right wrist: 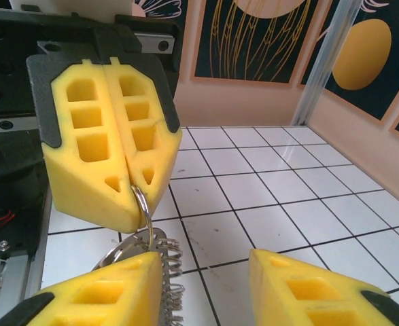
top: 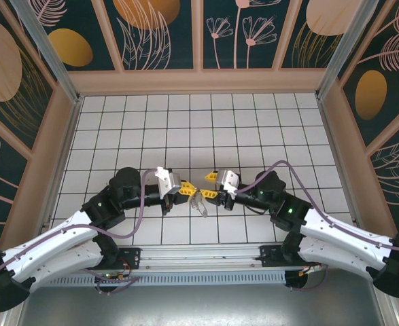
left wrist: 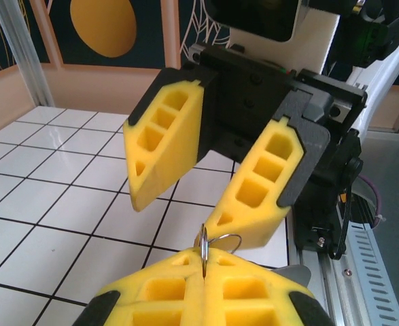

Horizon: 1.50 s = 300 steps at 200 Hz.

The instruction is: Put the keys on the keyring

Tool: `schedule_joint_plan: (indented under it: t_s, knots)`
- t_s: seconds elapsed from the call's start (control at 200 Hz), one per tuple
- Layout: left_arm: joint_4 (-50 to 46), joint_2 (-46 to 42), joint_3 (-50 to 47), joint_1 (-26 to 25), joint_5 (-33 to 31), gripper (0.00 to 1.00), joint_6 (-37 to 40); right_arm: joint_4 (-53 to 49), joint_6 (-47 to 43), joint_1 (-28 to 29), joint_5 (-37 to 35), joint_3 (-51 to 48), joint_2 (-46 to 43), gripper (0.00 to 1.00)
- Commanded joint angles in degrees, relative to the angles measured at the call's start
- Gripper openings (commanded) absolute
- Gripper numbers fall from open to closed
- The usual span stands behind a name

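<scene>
**Keyring pinched by the left gripper, right gripper open beside it**

The keyring (right wrist: 143, 207) is a thin silvery wire loop, standing on edge and caught at its top between the tips of the left gripper (right wrist: 128, 187), whose yellow foam fingers are pressed flat together on it. Below those fingertips the loop hangs free. The keys (right wrist: 172, 272), a jagged silvery-grey bunch, dangle from its lower part, under the left gripper's tips and above the white tiled table (top: 253, 122).

The right gripper (left wrist: 177, 216) faces the left one head on, tip towards tip, with its jaws standing apart and nothing between them. In the right wrist view one of its fingers (right wrist: 100, 292) sits just in front of the bottom of the loop and beside the bunch. Whether it touches the metal cannot be told. Its other finger is off to the side, away from the keys.

From above, the two grippers meet over the middle of the table's near half, and the bunch hangs between them.
</scene>
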<state>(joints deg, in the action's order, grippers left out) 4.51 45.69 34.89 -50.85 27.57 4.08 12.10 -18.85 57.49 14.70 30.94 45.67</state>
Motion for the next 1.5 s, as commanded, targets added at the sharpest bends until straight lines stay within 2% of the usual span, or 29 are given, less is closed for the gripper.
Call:
schedule_joint_plan:
  t_s: [0.0, 0.105, 0.21, 0.52, 0.856, 0.971, 1.061, 1.496]
  knots:
    - [1.7, -0.2, 1.4, 0.0, -0.7, 0.0, 0.7, 5.5, 1.6, 1.0, -1.5, -1.2, 0.3, 0.41]
    - [1.4, -1.1, 1.2, 0.0, -2.1, 0.0, -0.1, 8.2, 1.9, 0.9, -3.0, -1.4, 1.4, 0.47]
    - [1.9, 0.3, 2.0, 0.1, -2.0, 0.0, -1.1, 3.7, 2.2, 1.2, -5.2, 2.5, 3.8, 0.49]
    - [1.3, 1.4, 4.8, 0.1, -2.7, 0.0, -0.4, 0.7, 6.0, 1.8, -13.0, 4.8, 4.8, 0.58]
    - [5.6, 6.6, 6.0, 2.0, 1.5, 0.0, -2.4, 3.8, 4.9, 4.8, -15.3, 3.2, 1.5, 0.62]
    - [7.0, 9.0, 7.2, 3.6, 4.2, 0.0, -3.2, -0.7, 5.9, 4.4, -21.0, 5.9, 3.1, 0.61]
    - [8.0, 10.7, 7.7, 4.6, 6.0, 0.0, -3.3, -2.4, 6.1, 4.7, -19.7, 7.5, 4.6, 0.61]
    - [10.0, 10.0, 5.4, 6.6, 8.4, 0.0, -4.1, 4.4, 7.5, 5.2, -17.6, 1.8, 2.7, 0.62]
